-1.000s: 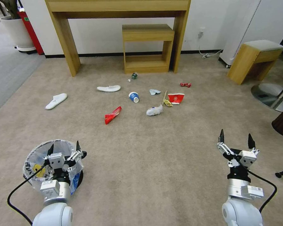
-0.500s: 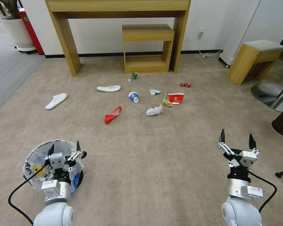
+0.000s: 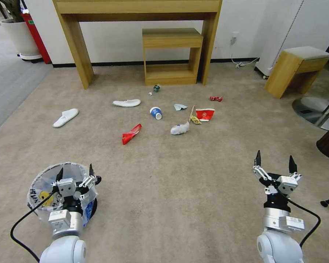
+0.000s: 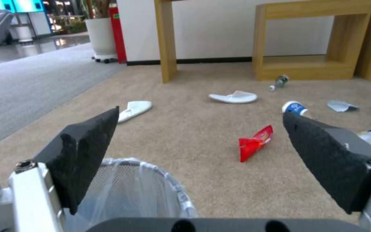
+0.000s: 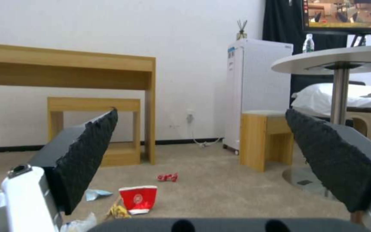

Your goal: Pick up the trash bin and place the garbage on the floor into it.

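The trash bin (image 3: 40, 188), a round dark wire bin with a clear bag, stands on the floor (image 3: 179, 175) at near left. My left gripper (image 3: 75, 168) hovers open over its right rim, and the rim (image 4: 151, 167) lies below the fingers in the left wrist view. My right gripper (image 3: 274, 156) hangs open above bare carpet at near right. The garbage lies ahead, near two white slippers (image 3: 65, 117) (image 3: 126, 103): a blue-white cup (image 3: 155, 112), a red cup (image 3: 204, 114), a red wrapper (image 3: 131, 134), a crushed bottle (image 3: 180, 128) and a tissue (image 3: 179, 107).
A wooden desk (image 3: 135, 7) with a small shelf unit (image 3: 171, 54) stands against the far wall. A wooden stool (image 3: 295, 69) and a round table's base (image 3: 314, 107) are at the right. Grey ribbed carpet (image 3: 7, 80) borders the left.
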You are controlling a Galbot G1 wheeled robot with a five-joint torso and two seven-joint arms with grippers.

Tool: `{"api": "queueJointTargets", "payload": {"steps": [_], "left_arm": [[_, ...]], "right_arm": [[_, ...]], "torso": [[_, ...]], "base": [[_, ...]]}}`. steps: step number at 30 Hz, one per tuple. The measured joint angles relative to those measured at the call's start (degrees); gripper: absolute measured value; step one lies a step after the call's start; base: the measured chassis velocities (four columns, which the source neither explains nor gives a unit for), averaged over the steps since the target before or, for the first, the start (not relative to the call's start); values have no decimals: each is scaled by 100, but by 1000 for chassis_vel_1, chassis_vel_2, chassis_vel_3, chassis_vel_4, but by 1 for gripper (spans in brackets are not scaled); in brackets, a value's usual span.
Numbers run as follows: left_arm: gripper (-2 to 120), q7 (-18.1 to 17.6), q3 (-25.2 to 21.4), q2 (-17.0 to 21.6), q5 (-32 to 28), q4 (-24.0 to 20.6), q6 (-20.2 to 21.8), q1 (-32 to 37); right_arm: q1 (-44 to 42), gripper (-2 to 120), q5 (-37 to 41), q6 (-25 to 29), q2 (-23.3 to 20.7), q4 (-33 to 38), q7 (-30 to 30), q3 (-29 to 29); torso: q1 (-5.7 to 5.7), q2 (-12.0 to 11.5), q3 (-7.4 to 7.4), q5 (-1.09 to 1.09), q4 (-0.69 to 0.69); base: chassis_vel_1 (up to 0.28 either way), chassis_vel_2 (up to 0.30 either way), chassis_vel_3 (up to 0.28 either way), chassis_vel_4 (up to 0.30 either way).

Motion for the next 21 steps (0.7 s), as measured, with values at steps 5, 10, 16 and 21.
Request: {"api": "queueJointTargets", "payload": {"steps": [5,10,16,21], "left_arm": [[100,0,4,-3,10,3,-12,4],[100,1,6,-4,16,10,-16,5],[100,0,6,-8,21,22,-19,3],[100,0,6,-10,23,37,-21,-1]], "right_arm": [[-2,98,-41,41,16,-31,-1,7],[1,97,-101,90,39,-75,-5,14],[8,97,-128,116,41,-100,-14,15],[15,97,-132,120,43,-112,-18,13]], "torso": [[0,0,0,0,0],[0,0,0,0,0],[0,0,0,-2,1],[0,0,0,-1,0]], "base": [[65,78,-78,-77],[157,164,-154,-153],[190,193,-180,-181],[154,152,-158,-157]]}}
